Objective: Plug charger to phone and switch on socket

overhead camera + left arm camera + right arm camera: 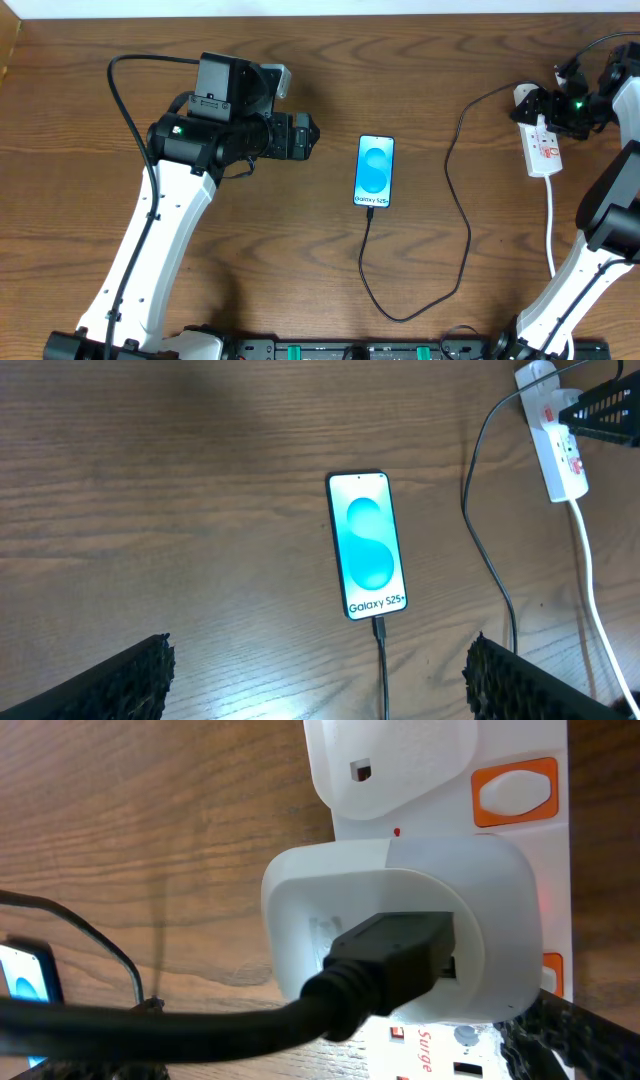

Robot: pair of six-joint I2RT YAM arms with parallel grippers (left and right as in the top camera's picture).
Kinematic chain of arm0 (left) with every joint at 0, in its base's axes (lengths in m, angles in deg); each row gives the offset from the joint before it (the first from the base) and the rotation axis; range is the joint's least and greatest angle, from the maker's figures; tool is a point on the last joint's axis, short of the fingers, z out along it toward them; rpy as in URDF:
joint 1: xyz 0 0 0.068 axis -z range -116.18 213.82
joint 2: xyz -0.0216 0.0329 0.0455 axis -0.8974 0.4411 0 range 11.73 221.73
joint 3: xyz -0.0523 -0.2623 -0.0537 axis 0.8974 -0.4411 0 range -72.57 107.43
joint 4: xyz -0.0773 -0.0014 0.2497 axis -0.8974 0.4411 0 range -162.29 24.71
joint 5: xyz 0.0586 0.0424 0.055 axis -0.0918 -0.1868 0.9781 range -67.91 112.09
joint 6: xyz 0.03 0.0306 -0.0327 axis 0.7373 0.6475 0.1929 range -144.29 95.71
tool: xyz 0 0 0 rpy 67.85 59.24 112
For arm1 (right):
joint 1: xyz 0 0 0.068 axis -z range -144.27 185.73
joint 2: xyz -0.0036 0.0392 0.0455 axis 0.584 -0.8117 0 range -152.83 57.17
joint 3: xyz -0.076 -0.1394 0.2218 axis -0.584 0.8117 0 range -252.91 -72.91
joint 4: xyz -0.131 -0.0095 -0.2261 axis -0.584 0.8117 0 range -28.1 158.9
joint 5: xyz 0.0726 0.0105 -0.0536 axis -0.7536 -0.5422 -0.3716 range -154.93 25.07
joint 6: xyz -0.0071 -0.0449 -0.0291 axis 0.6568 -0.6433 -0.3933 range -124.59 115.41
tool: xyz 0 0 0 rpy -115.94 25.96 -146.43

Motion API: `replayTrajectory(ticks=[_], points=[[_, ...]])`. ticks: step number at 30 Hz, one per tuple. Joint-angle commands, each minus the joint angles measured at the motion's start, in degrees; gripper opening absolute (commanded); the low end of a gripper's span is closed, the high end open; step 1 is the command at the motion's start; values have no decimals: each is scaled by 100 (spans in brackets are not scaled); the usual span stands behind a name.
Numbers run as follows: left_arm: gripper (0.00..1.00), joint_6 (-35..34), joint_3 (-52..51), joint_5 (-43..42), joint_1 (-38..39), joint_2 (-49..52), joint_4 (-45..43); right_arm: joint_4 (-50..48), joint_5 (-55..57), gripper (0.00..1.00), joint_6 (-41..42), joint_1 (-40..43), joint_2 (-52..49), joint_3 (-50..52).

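My left hand (320, 660) is spread above the desk (180, 510); my right hand (556, 104), spread wide, is over the power strip (545, 152); the charger (381, 660) is in the phone (366, 545).

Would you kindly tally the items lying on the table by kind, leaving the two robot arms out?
Phone: 1
Black charger cable: 1
White charger adapter: 1
White power strip: 1
Total: 4
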Motion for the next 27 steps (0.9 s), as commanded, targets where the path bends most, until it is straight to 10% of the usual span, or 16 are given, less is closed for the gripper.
replayTrajectory(ticks=[1, 12, 27], points=[[93, 96, 11, 52, -4, -20, 15, 151, -942, 99, 120, -225, -223, 251], [93, 96, 11, 52, -4, -20, 15, 977, 1707, 99, 1823, -164, 1346, -24], [93, 96, 11, 52, -4, -20, 15, 1794, 1869, 99, 1961, -173, 3523, -24]])
